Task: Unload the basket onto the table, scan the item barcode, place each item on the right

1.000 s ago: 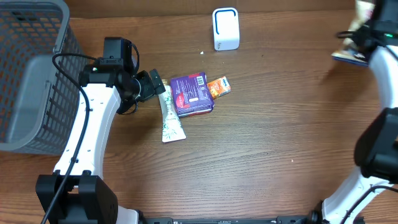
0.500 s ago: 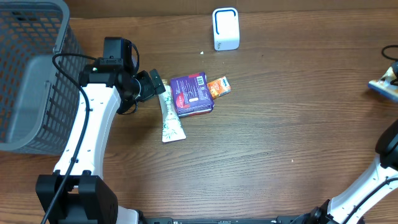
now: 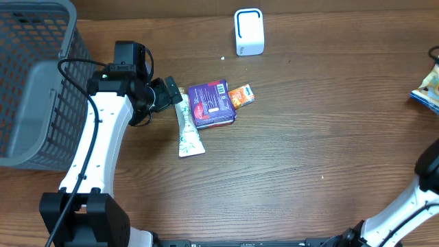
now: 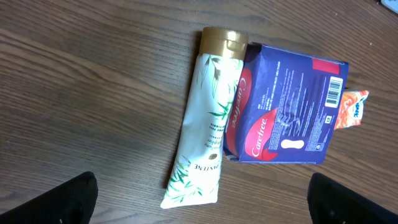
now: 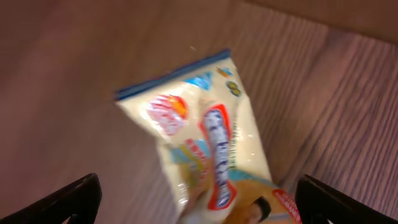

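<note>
A snack bag point(image 5: 205, 137) with a blue top edge shows blurred under my right gripper point(image 5: 199, 200), whose fingers point(image 5: 68, 202) stand wide open on either side without touching it. In the overhead view the bag point(image 3: 428, 92) sits at the table's far right edge, and the right gripper itself is out of that frame. The white barcode scanner point(image 3: 248, 31) stands at the back centre. My left gripper point(image 4: 204, 200) is open, hovering over a white tube point(image 4: 208, 124) with a gold cap and a purple package point(image 4: 286, 115) whose barcode faces up.
A small orange sachet point(image 3: 241, 96) lies against the purple package point(image 3: 211, 103), and the tube point(image 3: 186, 127) lies on the package's left. A grey mesh basket point(image 3: 27, 75) fills the left edge. The right arm's base point(image 3: 429, 168) rises at the right edge.
My right gripper opened and let go of the snack bag, which moved from the back right corner down along the right edge. The left arm has not moved.
</note>
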Controlling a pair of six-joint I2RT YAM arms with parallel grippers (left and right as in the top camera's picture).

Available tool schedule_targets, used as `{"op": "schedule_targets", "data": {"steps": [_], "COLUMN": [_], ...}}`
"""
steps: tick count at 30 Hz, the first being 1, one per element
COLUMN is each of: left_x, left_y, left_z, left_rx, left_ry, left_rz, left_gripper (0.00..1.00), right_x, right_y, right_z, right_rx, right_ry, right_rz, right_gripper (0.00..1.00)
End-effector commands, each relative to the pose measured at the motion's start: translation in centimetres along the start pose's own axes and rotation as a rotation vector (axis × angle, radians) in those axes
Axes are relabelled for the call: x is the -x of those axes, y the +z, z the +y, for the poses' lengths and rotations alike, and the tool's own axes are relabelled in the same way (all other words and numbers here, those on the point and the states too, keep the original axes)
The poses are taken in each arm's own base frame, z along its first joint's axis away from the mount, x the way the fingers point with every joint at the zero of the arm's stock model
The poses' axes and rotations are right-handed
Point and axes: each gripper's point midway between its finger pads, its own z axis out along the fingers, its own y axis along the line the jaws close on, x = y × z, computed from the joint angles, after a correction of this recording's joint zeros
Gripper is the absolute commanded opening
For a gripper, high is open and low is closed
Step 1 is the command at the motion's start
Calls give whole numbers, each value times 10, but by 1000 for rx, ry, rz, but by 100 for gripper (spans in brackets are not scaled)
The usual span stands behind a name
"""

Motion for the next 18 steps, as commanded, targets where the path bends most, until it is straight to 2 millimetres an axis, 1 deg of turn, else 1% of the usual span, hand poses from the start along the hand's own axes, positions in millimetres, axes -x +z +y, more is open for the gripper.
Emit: {"op": "schedule_targets", "data": {"steps": [1,2,4,8,12,16,18], "left_x": [6,6,6,6,6,6,6], "left_y": [-1,-1,-1,-1,-1,-1,-1], "left_z": [-2,-2,-2,-2,-2,-2,-2], "left_rx": [-8,-8,-8,-8,-8,-8,-8], "left_ry": [19,19,19,19,19,19,19], "left_rz": [-10,-10,-10,-10,-10,-10,-10], "left_gripper": [100,100,100,100,100,100,100], "right_x": [39,24,0,-53,-99,-136,-153], "right_y": [-99,-122,-151,-187,-205,-226,-232], "right_z": [58,78,100,129,146,168,174], "right_rx": [315,446,602,804,826,863,844], "right_ry": [-5,-27,-56,-94,-149,-266,-304], "right_rz": [-61,17,132,375,511,555,570], "right_gripper": [100,100,100,100,100,100,100]}}
